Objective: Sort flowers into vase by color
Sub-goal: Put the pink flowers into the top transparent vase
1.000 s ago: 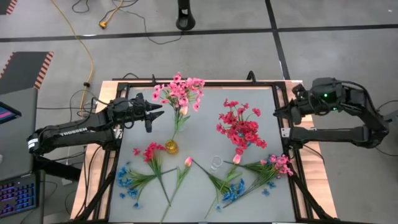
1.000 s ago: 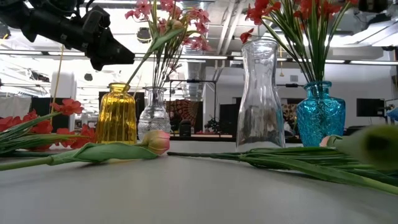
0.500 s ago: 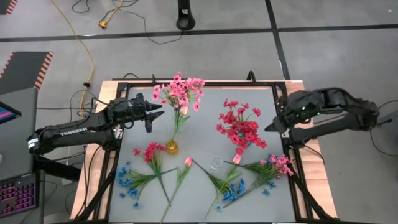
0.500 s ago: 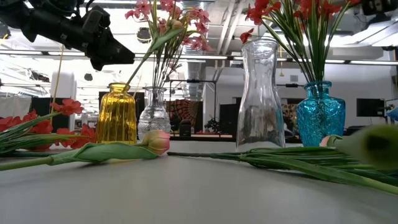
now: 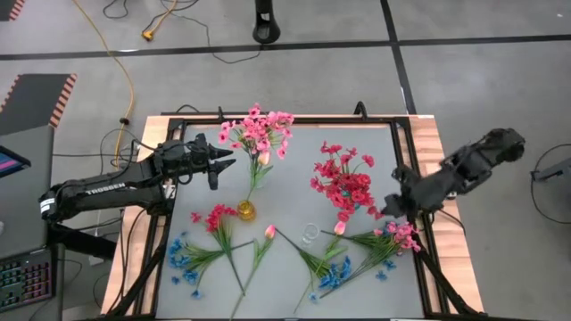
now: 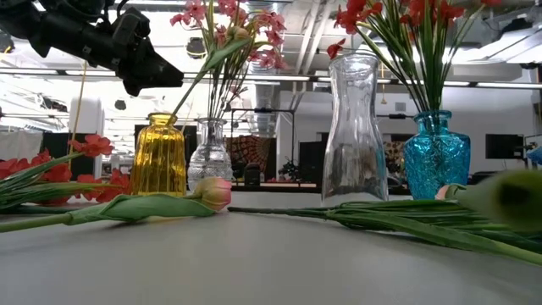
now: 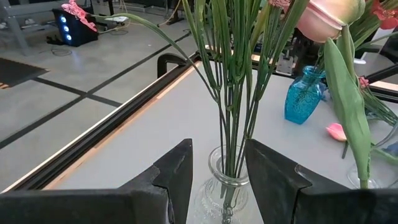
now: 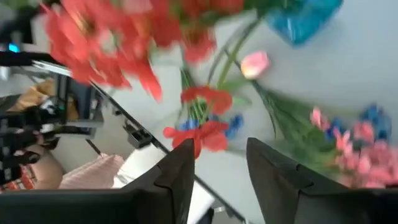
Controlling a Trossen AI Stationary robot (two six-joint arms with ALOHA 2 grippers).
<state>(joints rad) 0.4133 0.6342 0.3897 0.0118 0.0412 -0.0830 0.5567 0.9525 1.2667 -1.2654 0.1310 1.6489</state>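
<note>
Loose flowers lie along the table's near side: a red sprig [image 5: 215,218], blue sprigs [image 5: 184,259], a pink tulip [image 5: 268,233], more blue blossoms [image 5: 334,276] and pink sprigs [image 5: 402,234]. Pink flowers [image 5: 259,131] stand in a small clear vase [image 7: 225,186], and red flowers [image 5: 344,184] in a blue vase [image 6: 435,153]. A tall clear vase [image 6: 353,135] stands between them, and a yellow vase beside the small clear one. My left gripper [image 5: 221,171] hovers open beside the pink bunch, with its fingers either side of the clear vase in the left wrist view. My right gripper [image 5: 386,207] is open above the table's right side, just right of the red flowers and above the pink sprigs [image 8: 367,155].
A black frame [image 5: 412,178] runs around the table top. The vases stand in a row across the middle, their bouquets spreading toward the far edge. Bare grey surface [image 5: 294,178] shows between the two bouquets. Cables lie on the floor beyond the table.
My right arm has swung along the table's right edge, toward the near edge, and has come down to the right of the red flowers, above the pink sprigs. The flowers and vases lie as before.
</note>
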